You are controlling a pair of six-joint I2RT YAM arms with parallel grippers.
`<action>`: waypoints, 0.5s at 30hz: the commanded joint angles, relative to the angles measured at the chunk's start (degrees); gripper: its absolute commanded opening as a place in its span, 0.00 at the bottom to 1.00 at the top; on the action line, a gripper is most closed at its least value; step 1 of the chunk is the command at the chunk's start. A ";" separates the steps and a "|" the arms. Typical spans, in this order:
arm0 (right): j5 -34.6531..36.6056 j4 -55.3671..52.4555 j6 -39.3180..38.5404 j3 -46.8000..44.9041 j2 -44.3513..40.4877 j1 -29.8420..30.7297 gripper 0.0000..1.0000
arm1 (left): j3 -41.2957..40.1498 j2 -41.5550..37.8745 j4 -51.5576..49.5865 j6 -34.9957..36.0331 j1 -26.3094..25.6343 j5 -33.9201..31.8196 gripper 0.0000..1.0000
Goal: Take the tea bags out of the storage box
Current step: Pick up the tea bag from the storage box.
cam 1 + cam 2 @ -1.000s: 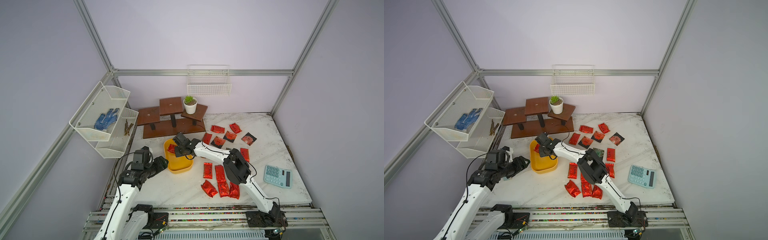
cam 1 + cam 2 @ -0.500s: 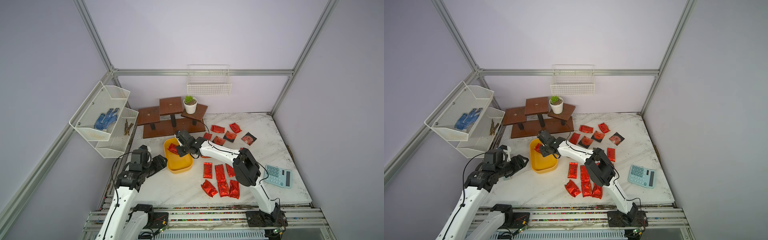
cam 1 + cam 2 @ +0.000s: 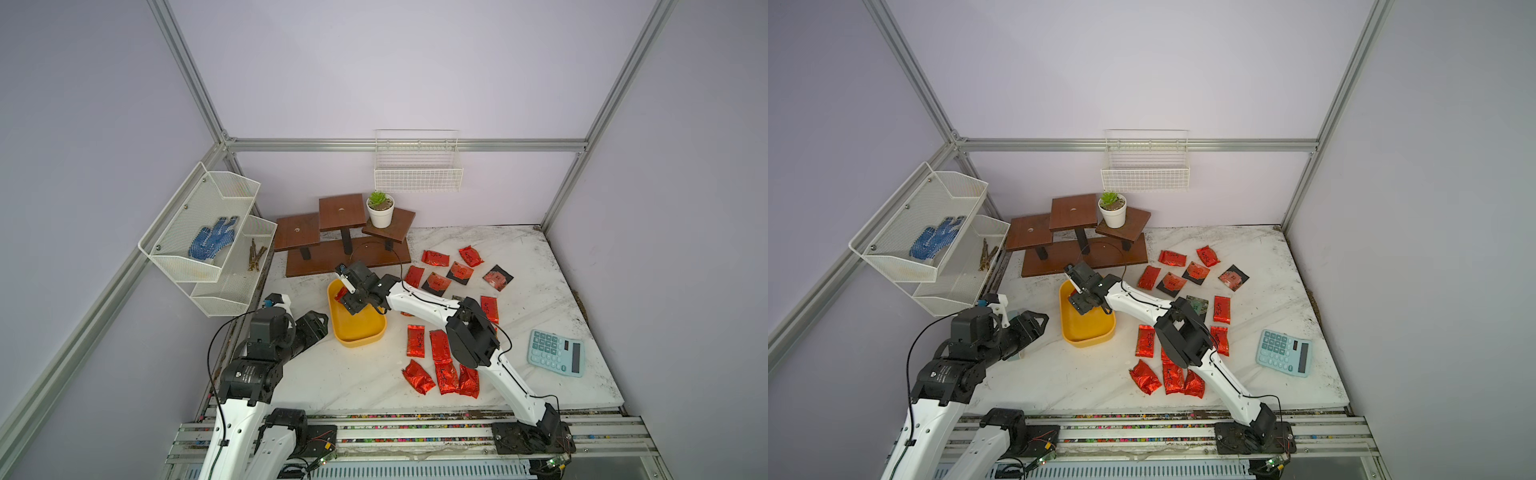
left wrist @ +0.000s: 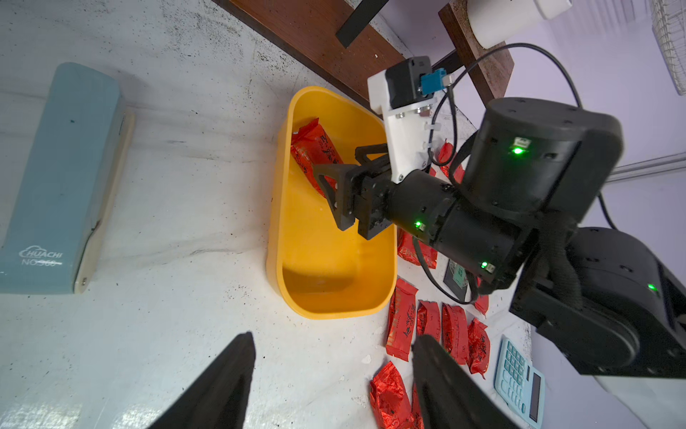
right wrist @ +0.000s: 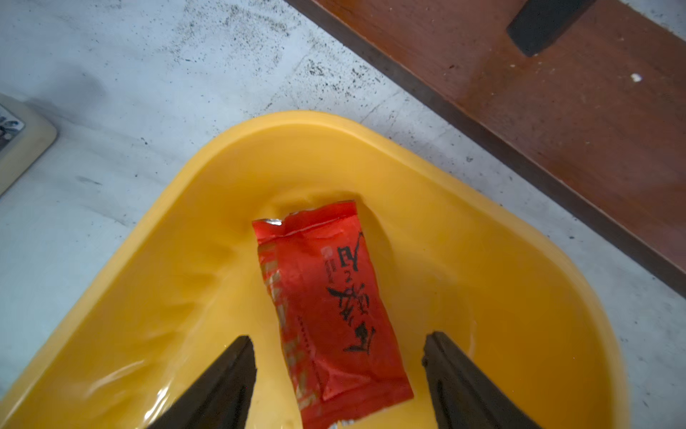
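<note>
Tea bag (image 5: 326, 308): black script, in storage box (image 5: 482, 260) | right gripper (image 5: 338, 337): apart | left gripper (image 4: 334, 336): apart | blue case (image 4: 63, 167): HUACHI

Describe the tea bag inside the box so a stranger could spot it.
Find the yellow storage box by the brown wooden stand. One red foil tea bag lies inside it. It alone is boxed; the other sachets lie on the table.

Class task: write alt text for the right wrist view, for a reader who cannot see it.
One red tea bag lies in the rounded end of the yellow box, flanked by the two black fingers of the open right gripper, with a gap on each side. The box sits on a speckled white table, with a brown wooden stand beyond it.
</note>
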 commanded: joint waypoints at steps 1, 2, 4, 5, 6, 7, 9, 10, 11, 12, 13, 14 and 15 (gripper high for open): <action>-0.13 -0.75 -1.71 3.78 2.61 0.24 0.78 | 1.82 0.01 2.12 -1.85 0.35 0.91 0.71; 0.24 -0.94 -1.84 4.32 3.20 0.15 0.79 | 1.81 0.06 2.43 -1.95 0.32 1.26 0.71; 0.63 -1.35 -2.25 5.96 4.72 0.15 0.79 | 1.56 0.18 3.16 -2.21 0.29 2.02 0.71; 0.58 -1.35 -2.47 6.28 5.28 0.16 0.80 | 1.41 0.18 3.60 -2.43 0.30 2.51 0.71; 0.63 -1.40 -2.58 6.59 5.83 0.14 0.81 | 1.22 -0.01 4.33 -2.70 0.30 3.32 0.71; 0.50 -1.60 -2.69 7.08 6.40 0.15 0.82 | 0.84 -0.08 5.39 -3.11 0.30 4.36 0.71; 0.30 -1.78 -2.63 7.33 6.98 0.13 0.82 | 0.13 -0.30 7.60 -4.13 0.22 6.83 0.72; -0.03 -1.76 -2.47 7.34 7.19 0.15 0.82 | -0.32 -0.41 9.57 -4.77 0.28 8.90 0.72; -0.49 -1.89 -2.32 7.28 7.35 0.15 0.82 | -0.80 -0.35 11.39 -5.29 0.30 11.09 0.71; -1.03 -1.92 -2.08 7.19 7.49 0.11 0.81 | -1.33 -0.26 13.33 -6.07 0.30 13.83 0.71; -1.42 -1.99 -1.75 7.13 7.67 0.15 0.79 | -1.75 -0.26 15.01 -6.70 0.33 16.16 0.71; -1.72 -2.04 -1.50 7.00 7.80 0.15 0.77 | -2.00 -0.25 16.48 -7.24 0.30 17.92 0.71; -2.10 -2.08 -1.25 6.96 7.85 0.21 0.73 | -2.35 -0.45 17.95 -7.85 0.30 20.15 0.71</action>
